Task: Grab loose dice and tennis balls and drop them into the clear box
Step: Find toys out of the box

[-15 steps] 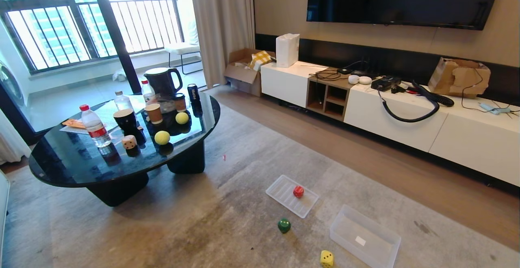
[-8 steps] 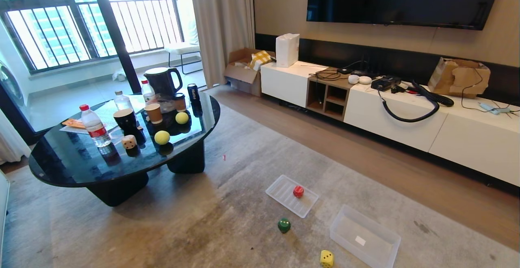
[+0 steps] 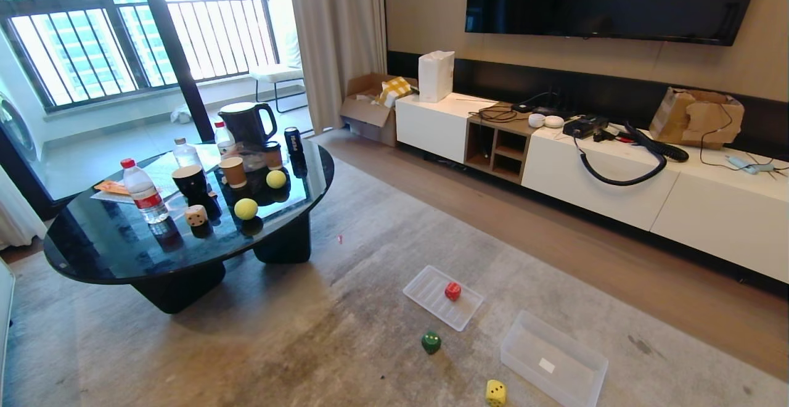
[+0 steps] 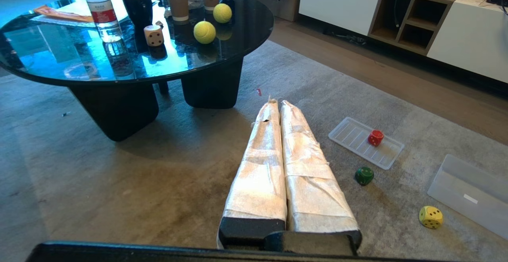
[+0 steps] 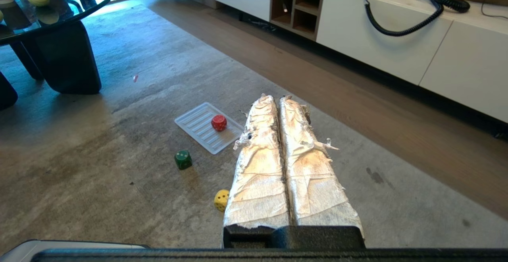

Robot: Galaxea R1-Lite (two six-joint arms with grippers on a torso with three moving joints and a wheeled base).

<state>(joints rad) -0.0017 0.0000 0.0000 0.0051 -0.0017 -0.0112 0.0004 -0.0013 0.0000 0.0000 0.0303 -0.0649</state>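
On the carpet lie a dark green die [image 3: 431, 342] and a yellow die [image 3: 495, 393]. A red die [image 3: 453, 291] rests on the flat ribbed tray [image 3: 431, 293]. The clear box [image 3: 553, 361] stands empty on the carpet to their right. A beige die [image 3: 196, 216] and two tennis balls [image 3: 246, 209] [image 3: 276, 179] sit on the black round table [image 3: 111, 253]. Neither arm shows in the head view. My left gripper [image 4: 276, 103] hangs shut above the carpet, holding nothing. My right gripper [image 5: 276, 97] is shut too, empty, with the yellow die [image 5: 221, 200] partly behind it.
The table also carries water bottles [image 3: 142, 191], paper cups [image 3: 233, 172], a black mug [image 3: 190, 182], a kettle [image 3: 246, 123] and a can [image 3: 293, 142]. A long white TV cabinet [image 3: 592, 166] runs along the right wall. A cardboard box stands near the curtain.
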